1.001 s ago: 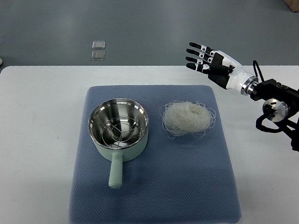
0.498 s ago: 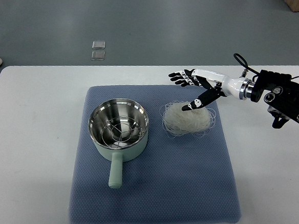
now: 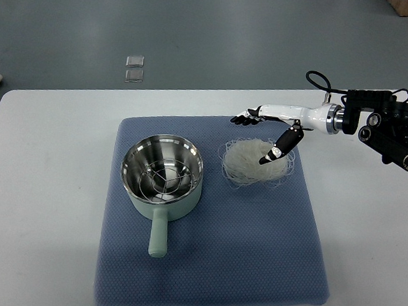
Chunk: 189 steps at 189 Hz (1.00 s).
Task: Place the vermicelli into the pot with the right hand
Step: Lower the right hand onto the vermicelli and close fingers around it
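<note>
- I see the right hand (image 3: 265, 129) reaching in from the right edge, stretched flat above the far side of the noodles (image 3: 256, 162).
- Its fingers (image 3: 245, 118) are spread and point left, gripping nothing; the thumb (image 3: 278, 148) angles down, its dark tip over the right part of the nest. I cannot tell whether the tip touches the strands.
- The noodles lie as a loose pale nest on the blue mat (image 3: 210, 265), toward its far right part, just beside the pot (image 3: 162, 177) but not touching it.
- The pot sits on the left half of the mat, upright, pale green outside and shiny metal inside, with a wire rack resting in its bowl. Its handle (image 3: 157, 235) points toward me.
- The mat covers the middle of the white table (image 3: 41, 183).
- On the grey floor beyond the table I see two small clear squares (image 3: 134, 68), one behind the other.
- Only a small part of my left arm shows, at the left edge.
</note>
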Available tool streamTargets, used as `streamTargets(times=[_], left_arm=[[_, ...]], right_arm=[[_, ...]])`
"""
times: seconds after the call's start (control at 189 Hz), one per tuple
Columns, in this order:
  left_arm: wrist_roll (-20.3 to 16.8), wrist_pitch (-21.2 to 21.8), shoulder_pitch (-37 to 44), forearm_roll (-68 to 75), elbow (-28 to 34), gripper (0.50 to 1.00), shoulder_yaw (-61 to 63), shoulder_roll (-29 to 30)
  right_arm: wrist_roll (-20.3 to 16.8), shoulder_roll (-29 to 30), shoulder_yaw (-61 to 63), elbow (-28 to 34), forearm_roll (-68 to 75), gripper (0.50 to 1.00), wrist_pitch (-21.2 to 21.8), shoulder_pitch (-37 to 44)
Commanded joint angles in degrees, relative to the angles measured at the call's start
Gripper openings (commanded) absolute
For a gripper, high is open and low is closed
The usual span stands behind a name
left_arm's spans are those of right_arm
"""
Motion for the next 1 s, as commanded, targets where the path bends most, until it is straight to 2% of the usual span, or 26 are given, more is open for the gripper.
streamTargets(times=[0.0,0.18,0.455,0.609,0.63,0.646,0.694,0.71,0.72,0.725,0.731,0.736,0.741,0.747,0.752,0.757,0.789,0.927,0.995], left_arm=[[0.0,0.0,-0.01,-0.02,0.0,1.0,-0.01,0.0],[0.0,0.0,-0.01,0.06,0.0,1.0,-0.01,0.0],[0.0,0.0,-0.01,-0.02,0.0,1.0,-0.01,0.0],[0.0,0.0,-0.01,-0.02,0.0,1.0,-0.01,0.0],[0.0,0.0,-0.01,-0.02,0.0,1.0,-0.01,0.0],[0.0,0.0,-0.01,-0.02,0.0,1.0,0.08,0.0],[0.0,0.0,-0.01,-0.02,0.0,1.0,-0.01,0.0],[0.0,0.0,-0.01,-0.02,0.0,1.0,0.08,0.0],[0.0,0.0,-0.01,-0.02,0.0,1.0,0.08,0.0],[0.0,0.0,-0.01,-0.02,0.0,1.0,-0.01,0.0],[0.0,0.0,-0.01,-0.02,0.0,1.0,-0.01,0.0],[0.0,0.0,-0.01,-0.02,0.0,1.0,-0.01,0.0],[0.0,0.0,-0.01,-0.02,0.0,1.0,-0.01,0.0],[0.0,0.0,-0.01,-0.02,0.0,1.0,-0.01,0.0],[0.0,0.0,-0.01,-0.02,0.0,1.0,-0.01,0.0],[0.0,0.0,-0.01,-0.02,0.0,1.0,-0.01,0.0],[0.0,0.0,-0.01,-0.02,0.0,1.0,-0.01,0.0],[0.0,0.0,-0.01,0.06,0.0,1.0,-0.01,0.0],[0.0,0.0,-0.01,0.06,0.0,1.0,0.08,0.0]], right_arm=[[-0.18,0.17,-2.05,-0.58,-0.15,0.919,-2.0,-0.14],[-0.18,0.87,-4.42,-1.37,-0.15,0.921,-6.13,-0.32],[-0.18,1.66,-5.3,-1.37,-0.15,0.924,-6.74,-0.76],[0.0,1.92,-5.48,-1.46,-0.15,0.903,-6.74,-0.85],[0.0,2.19,-5.48,-1.46,-0.15,0.889,-6.74,-0.85],[0.09,2.28,-5.57,-1.46,-0.15,0.846,-6.74,-0.85],[0.17,2.63,-5.65,-1.46,-0.15,0.799,-6.74,-0.93],[0.17,2.8,-5.83,-1.46,-0.15,0.766,-6.74,-0.85],[0.17,2.8,-5.83,-1.46,-0.15,0.766,-6.74,-0.85],[0.17,2.8,-5.92,-1.46,-0.15,0.744,-6.74,-0.85],[0.17,2.8,-5.92,-1.46,-0.15,0.744,-6.74,-0.85],[0.17,2.8,-6.0,-1.46,-0.15,0.721,-6.74,-0.85],[0.17,2.8,-6.01,-1.46,-0.15,0.721,-6.74,-0.85],[0.17,2.8,-6.18,-1.46,-0.24,0.699,-6.83,-0.85],[0.17,2.8,-6.18,-1.46,-0.24,0.699,-6.83,-0.85],[0.17,2.8,-6.27,-1.46,-0.24,0.676,-6.83,-0.76],[0.17,2.8,-6.71,-1.46,-0.24,0.617,-7.09,-0.76],[0.44,2.8,-8.64,-1.72,-1.03,0.505,-9.47,-0.41],[1.23,2.8,-8.73,-1.72,-1.03,0.5,-9.73,-0.23]])
